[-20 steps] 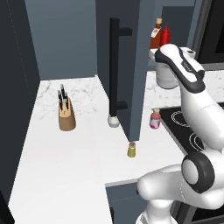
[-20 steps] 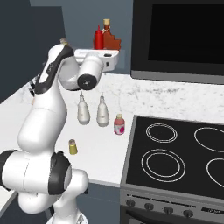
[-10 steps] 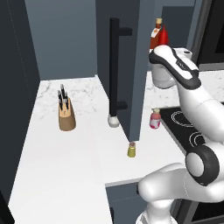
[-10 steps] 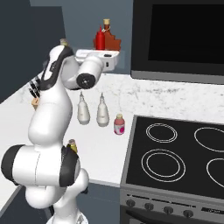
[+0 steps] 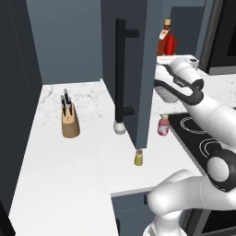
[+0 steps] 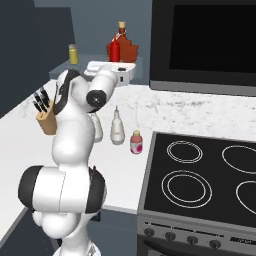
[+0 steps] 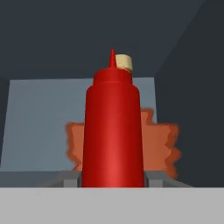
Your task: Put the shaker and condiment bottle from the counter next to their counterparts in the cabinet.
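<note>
My gripper (image 7: 113,177) is shut on the all-red condiment bottle (image 7: 113,131), which stands upright between the fingers inside the cabinet (image 5: 140,83). Right behind it is an orange-red leaf-shaped bottle (image 7: 162,144) with a tan stopper. From the right base view the condiment bottle (image 6: 115,50) sits just above my hand (image 6: 112,70), with a yellow shaker (image 6: 73,53) further left on the same shelf. The small yellow shaker (image 5: 138,158) with a tan cap stands on the counter (image 5: 69,175) below the open door's lower corner, well beneath my gripper (image 5: 171,54).
The open door's long black bar handle (image 5: 120,69) hangs left of my arm. A knife block (image 5: 70,120) stands at the counter's left. A pink tan-capped jar (image 6: 136,142) and two white bottles (image 6: 117,129) sit beside the black stovetop (image 6: 200,170).
The arm's elbow has swung slightly to the right. The hand stays at the cabinet shelf with the red bottle still in it.
</note>
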